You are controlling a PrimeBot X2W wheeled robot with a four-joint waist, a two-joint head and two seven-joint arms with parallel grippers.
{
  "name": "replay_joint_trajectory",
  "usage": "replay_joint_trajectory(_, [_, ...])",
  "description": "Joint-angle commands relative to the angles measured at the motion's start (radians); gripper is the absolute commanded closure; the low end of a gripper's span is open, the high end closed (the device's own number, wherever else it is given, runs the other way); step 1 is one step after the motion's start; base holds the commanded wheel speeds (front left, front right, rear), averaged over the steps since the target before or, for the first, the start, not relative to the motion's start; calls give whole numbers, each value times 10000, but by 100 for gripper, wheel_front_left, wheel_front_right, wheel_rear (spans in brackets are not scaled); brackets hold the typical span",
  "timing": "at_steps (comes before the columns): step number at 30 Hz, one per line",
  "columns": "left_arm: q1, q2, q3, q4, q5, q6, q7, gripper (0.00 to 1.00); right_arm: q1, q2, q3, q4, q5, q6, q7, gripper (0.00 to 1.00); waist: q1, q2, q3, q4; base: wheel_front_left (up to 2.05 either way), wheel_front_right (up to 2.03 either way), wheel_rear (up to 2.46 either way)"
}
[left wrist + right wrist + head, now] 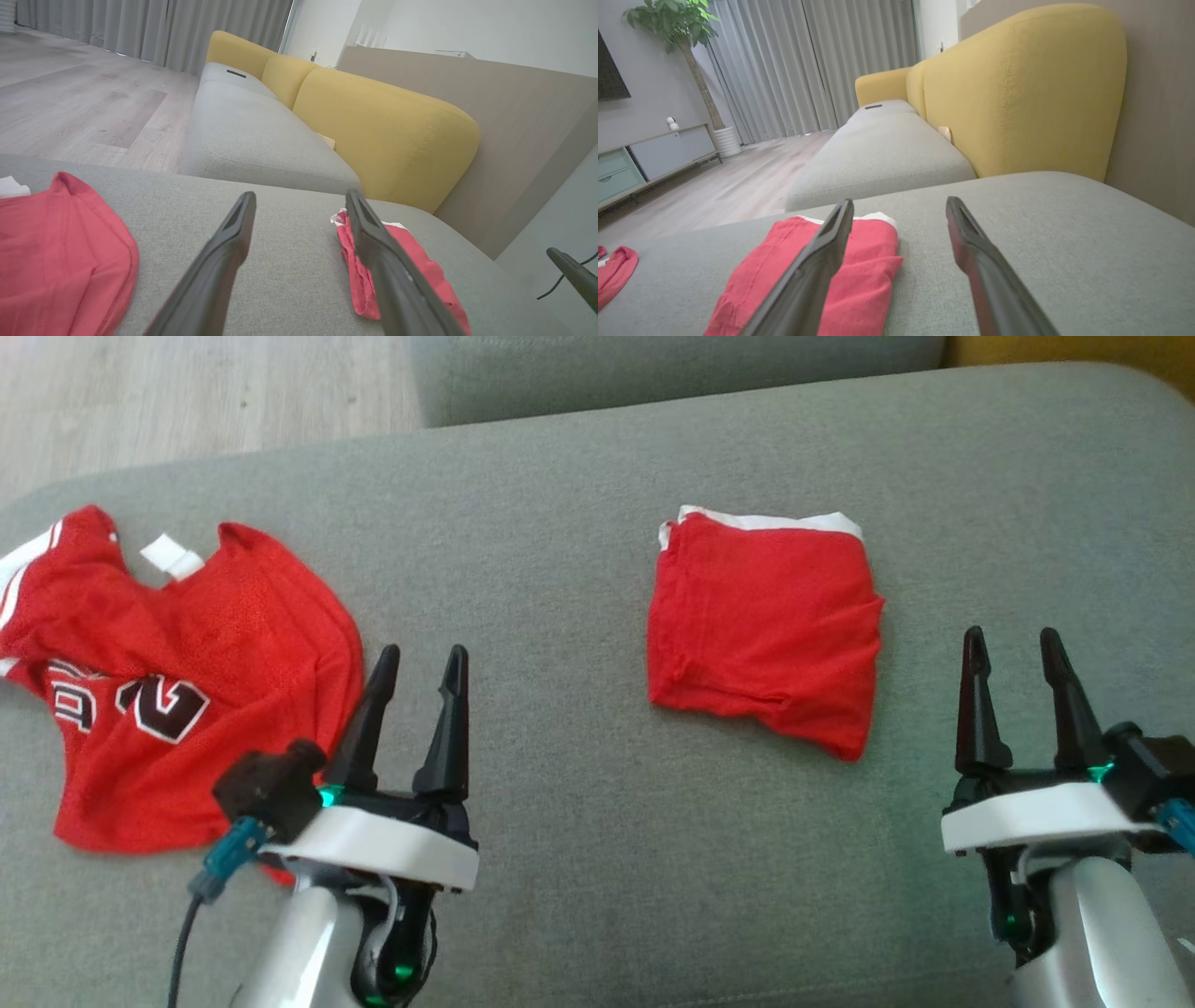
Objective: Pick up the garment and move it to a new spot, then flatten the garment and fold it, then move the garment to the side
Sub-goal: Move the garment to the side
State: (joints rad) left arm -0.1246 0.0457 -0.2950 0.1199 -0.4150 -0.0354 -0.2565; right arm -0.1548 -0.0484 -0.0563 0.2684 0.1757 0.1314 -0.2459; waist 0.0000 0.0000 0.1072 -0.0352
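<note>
Now, jersey (187, 681): lies rumpled and unfolded at the left end of the grey sofa cushion (579, 840), its right edge just beside the left pincer (420, 658). The numerals face up and a white neck label (171, 557) is turned out.
Second garment: the folded piece (766, 635) is a squarish red bundle with a white band along its far edge. It sits right of centre, well apart from the jersey and near the right pincer (1013, 639).
Left arm: the left pincer hovers over bare cushion, fingers apart, nothing between them.
Right arm: the right pincer has its fingers apart too and is empty, just right of the folded piece.
Step in hand (my reading): taking hold of the folded piece with the right pincer.
Doing it well: aim for an edge of the bundle, not the flat middle. Press lightly into the cushion so a finger slides under the cloth. Gripping all the layers together would help keep it folded.
Materials: the jersey looks like thin, limp mesh that is likely slippery and may gather into layers. The cushion is a coarse woven fabric, soft, with rounded edges (a fingertip could snag on it).
</note>
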Motion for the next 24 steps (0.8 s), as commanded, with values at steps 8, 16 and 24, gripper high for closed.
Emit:
replay_joint_trajectory(8, [-507,45,61,-358,43,-57,-53,0,-1278,-19,61,977,11,-7,1080,0,0,0,583,384,0,0,0])
replay_joint_trajectory(16, [-794,45,-165,-284,-30,-70,-53,0,-2827,-19,-169,3340,1549,-7,2167,0,0,0,1190,915,0,0,0])
replay_joint_trajectory(24, [-958,45,-180,-275,-89,-35,-53,0,-4009,-19,-2,5825,2081,-7,2704,0,0,0,1475,1253,0,0,0])
